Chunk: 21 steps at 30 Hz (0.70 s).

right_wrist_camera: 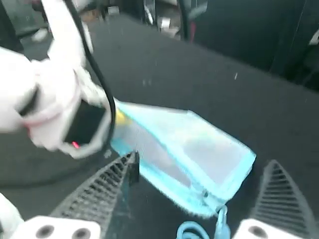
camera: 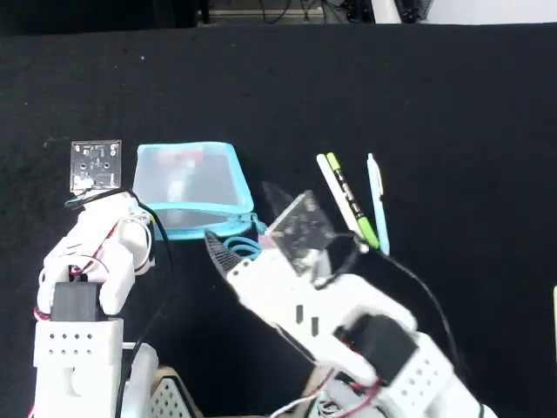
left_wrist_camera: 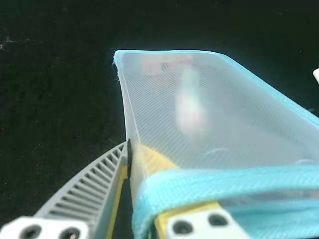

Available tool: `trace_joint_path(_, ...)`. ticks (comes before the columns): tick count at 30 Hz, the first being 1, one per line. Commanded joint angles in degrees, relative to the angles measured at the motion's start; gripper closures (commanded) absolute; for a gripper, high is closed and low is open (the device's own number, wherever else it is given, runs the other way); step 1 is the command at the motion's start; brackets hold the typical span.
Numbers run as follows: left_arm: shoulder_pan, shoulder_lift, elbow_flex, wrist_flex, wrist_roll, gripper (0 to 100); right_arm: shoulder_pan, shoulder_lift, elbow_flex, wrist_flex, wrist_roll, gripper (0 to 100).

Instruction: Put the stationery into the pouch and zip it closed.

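Stationery is lying on the black table well to the right of the pouch: a light-blue pen and, just beside it on the pouch's side, a green-and-white stick. I cannot tell whether the stick is one pen or two lying tight together. The right arm is stretching across the gap between pouch and pens. Its wrist board is sitting just beside the pens' near ends, and a black cable is trailing past them.

At the pouch's near left corner, the left gripper is pinching the pouch's edge. The grey ribbed finger is lying outside the mesh, and the yellow pad is showing through it from the other side. At the pouch's near right corner, the right gripper is standing wide open with its two ribbed fingers spread either side of the zip end. I cannot tell whether either finger is touching the fabric.

From above, the pens' distance from the pouch is coming out plainly. The left wrist view is giving the pinch close up, along with a pale blurred shape under the mesh, too soft to name. The right wrist view is giving the blue looped zip pull hanging at the pouch's corner, with the left arm at the pouch's far end.
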Motion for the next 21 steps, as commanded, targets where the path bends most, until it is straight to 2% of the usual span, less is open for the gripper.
trace_joint_path(1, 0.22, -0.70, -0.57, -0.70, 0.70, 97, 4.13, -0.92, -11.38, 3.43, -0.70, 64.5)
trace_joint_path(7, 0.22, -0.70, -0.57, -0.70, 0.70, 97, 20.48, -0.40, -15.52, 11.69, -0.70, 75.1)
trace_joint_path(12, 0.22, -0.70, -0.57, -0.70, 0.70, 97, 36.13, -0.31, -14.11, 15.47, -0.70, 76.2)
trace_joint_path(16, 0.22, -0.62, -0.57, -0.70, 0.70, 97, 44.04, -0.22, -5.14, 6.07, 2.64, 76.3)
trace_joint_path(21, 0.22, -0.62, -0.57, -0.70, 0.70, 97, 45.27, -0.22, 10.07, -6.15, 8.09, 76.6)
